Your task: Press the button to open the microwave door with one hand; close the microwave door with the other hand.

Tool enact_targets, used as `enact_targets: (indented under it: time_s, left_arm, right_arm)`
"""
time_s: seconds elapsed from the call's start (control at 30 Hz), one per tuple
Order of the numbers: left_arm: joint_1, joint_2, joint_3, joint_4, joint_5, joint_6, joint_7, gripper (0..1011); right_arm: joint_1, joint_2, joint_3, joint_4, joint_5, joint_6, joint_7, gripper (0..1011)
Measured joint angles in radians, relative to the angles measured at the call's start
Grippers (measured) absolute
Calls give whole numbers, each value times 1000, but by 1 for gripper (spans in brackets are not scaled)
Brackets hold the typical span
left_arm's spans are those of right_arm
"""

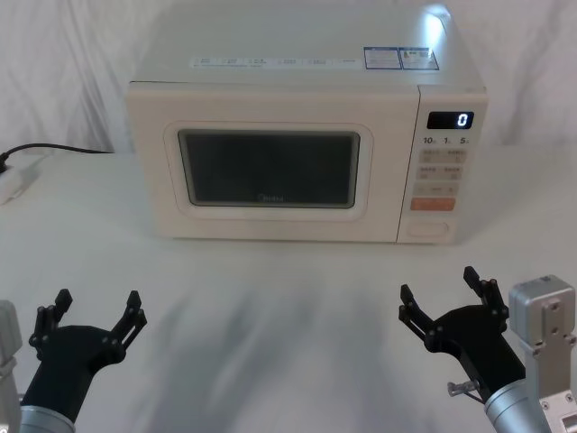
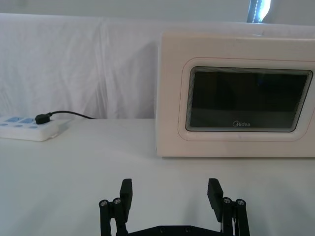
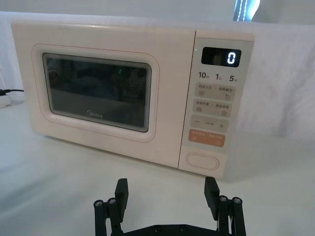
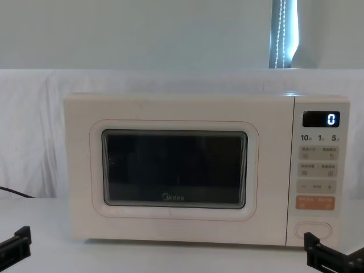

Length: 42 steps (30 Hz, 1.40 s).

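Cream-white and shut flush is how we find the wide microwave door (image 1: 270, 171) with its dark glass window in the head view, so neither step of the task looks begun. We see the large plain oblong cream button (image 1: 427, 228) at the bottom of the control panel on the right, under the orange rectangular key (image 1: 433, 204). Our right gripper (image 1: 446, 294), black on a grey-silver body, hangs over the white table (image 1: 270, 325) near us, well short of that button, jaws spread wide and empty. Our all-black left gripper (image 1: 97, 309) sits at the near left, well apart from the microwave, jaws likewise wide and empty.

From the left wrist, we look past the open left fingers (image 2: 126, 192) at the closed door (image 2: 172, 88), with a white power strip (image 2: 27, 128) far to the left.

From the right wrist, the button (image 3: 203, 160) shows off to the right, just beyond the tip of the right-hand open finger.

In the chest view the door (image 4: 176, 170) stands closed and the display (image 4: 321, 119) reads zero; the button (image 4: 313, 230) sits at the lower right.

We judge that everything is left to do: press, then close.
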Motion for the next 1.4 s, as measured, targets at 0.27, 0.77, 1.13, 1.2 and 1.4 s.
enact_targets:
  time_s: [0.27, 0.77, 1.13, 1.2, 1.4]
  left_arm:
    - [0, 0, 0, 0, 0, 0, 0, 1001]
    - [0, 0, 0, 0, 0, 0, 0, 1001]
    - [0, 0, 0, 0, 0, 0, 0, 1001]
    - [0, 0, 0, 0, 0, 0, 0, 1001]
    - [0, 0, 0, 0, 0, 0, 0, 1001]
  right_arm:
    - [0, 0, 0, 0, 0, 0, 0, 1002]
    - [0, 0, 0, 0, 0, 0, 0, 1002]
    - [0, 0, 0, 0, 0, 0, 0, 1002]
    - [0, 0, 0, 0, 0, 0, 0, 993]
    - [0, 0, 0, 0, 0, 0, 0, 875]
